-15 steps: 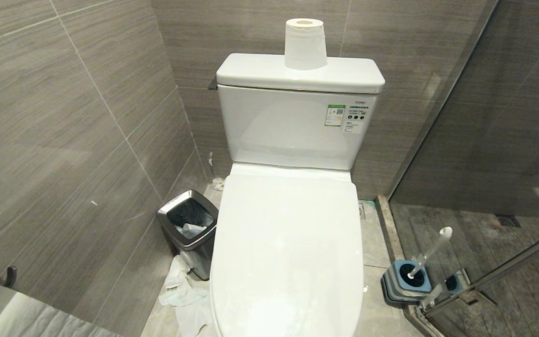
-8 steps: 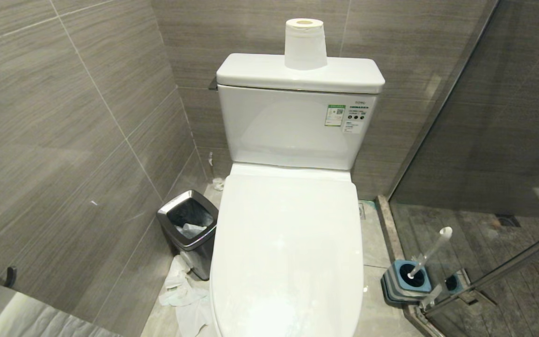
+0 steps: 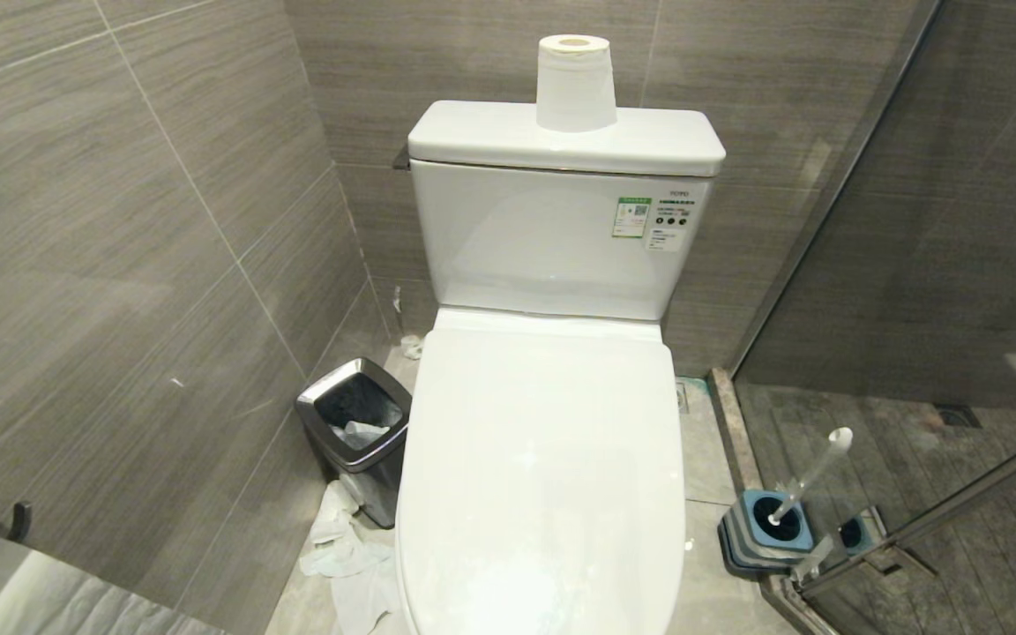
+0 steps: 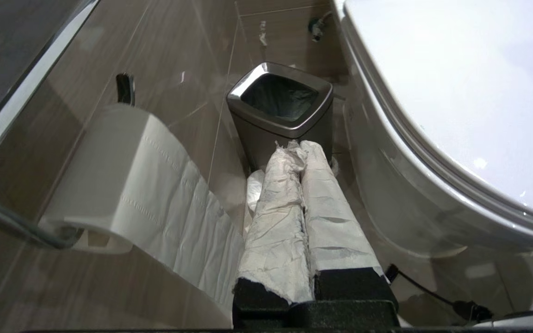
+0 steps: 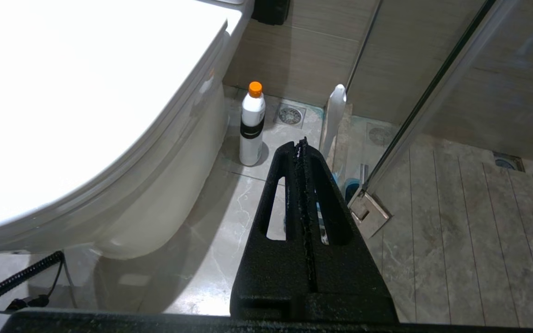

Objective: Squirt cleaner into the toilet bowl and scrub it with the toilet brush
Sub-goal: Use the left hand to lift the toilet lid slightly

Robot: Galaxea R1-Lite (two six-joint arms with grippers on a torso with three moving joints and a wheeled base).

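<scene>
Down on the floor right of the white ceramic toilet bowl [image 5: 155, 203] stands the small white cleaner bottle with orange cap [image 5: 252, 125], upright against the bowl's base. Long white toilet brush [image 3: 812, 472] sits in its square blue-grey holder [image 3: 764, 529] at the glass door's corner. White plastic lid [image 3: 543, 476] is down, so I lift it first. Right end effector [image 5: 301, 144] fingers together, empty; left end effector [image 4: 301, 150] paper-wrapped, together, empty. I'd open wide before the bottle and grip below the cap.
</scene>
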